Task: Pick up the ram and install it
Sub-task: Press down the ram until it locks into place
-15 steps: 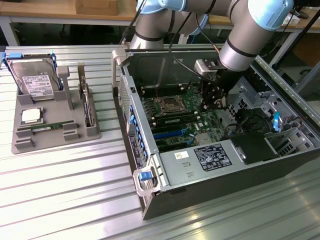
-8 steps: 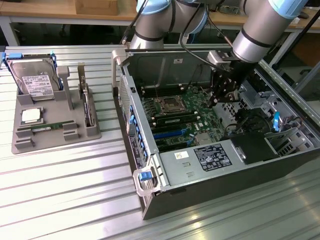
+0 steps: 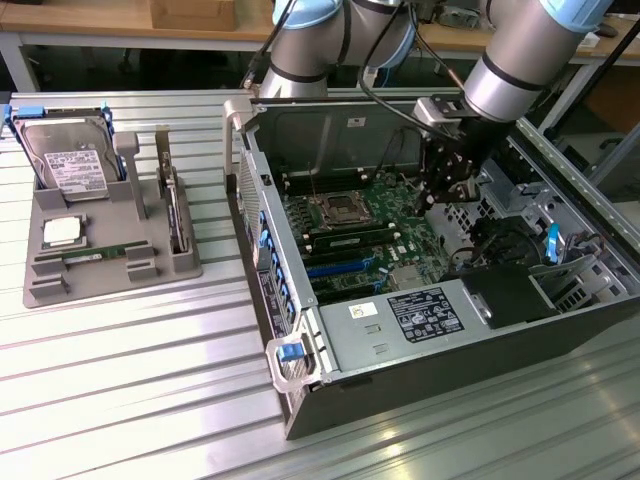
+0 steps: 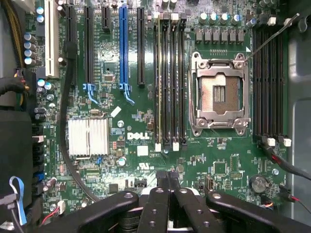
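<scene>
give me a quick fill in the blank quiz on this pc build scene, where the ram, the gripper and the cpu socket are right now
1. The ram lies in the grey tray just below the square silver ____.
2. The gripper hangs over the open computer ____, its fingers shut.
3. The CPU socket on the motherboard is ____, with no chip seated.
4. The hard drive stands at the tray's ____ end.

Missing words: CPU chip; case; empty; far

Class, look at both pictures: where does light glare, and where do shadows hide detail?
Exterior view: bright glare streaks the ribbed metal table; the computer case is dim inside beneath the arm. Wrist view: the motherboard is evenly lit, while the dark gripper shows little detail.
</scene>
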Robot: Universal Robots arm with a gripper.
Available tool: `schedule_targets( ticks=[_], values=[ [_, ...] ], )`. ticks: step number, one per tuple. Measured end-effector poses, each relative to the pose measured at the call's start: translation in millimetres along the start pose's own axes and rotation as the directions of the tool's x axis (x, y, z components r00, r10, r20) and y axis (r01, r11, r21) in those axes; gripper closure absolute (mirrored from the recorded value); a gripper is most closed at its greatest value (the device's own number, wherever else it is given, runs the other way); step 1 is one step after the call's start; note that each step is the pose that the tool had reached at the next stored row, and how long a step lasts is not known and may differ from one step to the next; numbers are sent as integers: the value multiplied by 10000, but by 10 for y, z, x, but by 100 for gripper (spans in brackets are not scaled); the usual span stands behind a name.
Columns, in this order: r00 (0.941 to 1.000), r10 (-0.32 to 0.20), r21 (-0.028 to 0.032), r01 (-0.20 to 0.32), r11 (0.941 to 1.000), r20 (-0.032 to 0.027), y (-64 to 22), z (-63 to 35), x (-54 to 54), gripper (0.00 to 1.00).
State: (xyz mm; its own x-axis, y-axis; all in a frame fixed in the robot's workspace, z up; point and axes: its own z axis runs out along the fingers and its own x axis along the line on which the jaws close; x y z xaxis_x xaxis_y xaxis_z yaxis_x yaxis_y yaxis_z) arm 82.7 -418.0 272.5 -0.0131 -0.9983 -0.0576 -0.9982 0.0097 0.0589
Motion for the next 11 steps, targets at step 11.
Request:
schedule_targets(
  ticks=[11],
  values=[
    [9984, -557, -33, 557, 9984, -32, 251, 315, -1, 90]
  ],
)
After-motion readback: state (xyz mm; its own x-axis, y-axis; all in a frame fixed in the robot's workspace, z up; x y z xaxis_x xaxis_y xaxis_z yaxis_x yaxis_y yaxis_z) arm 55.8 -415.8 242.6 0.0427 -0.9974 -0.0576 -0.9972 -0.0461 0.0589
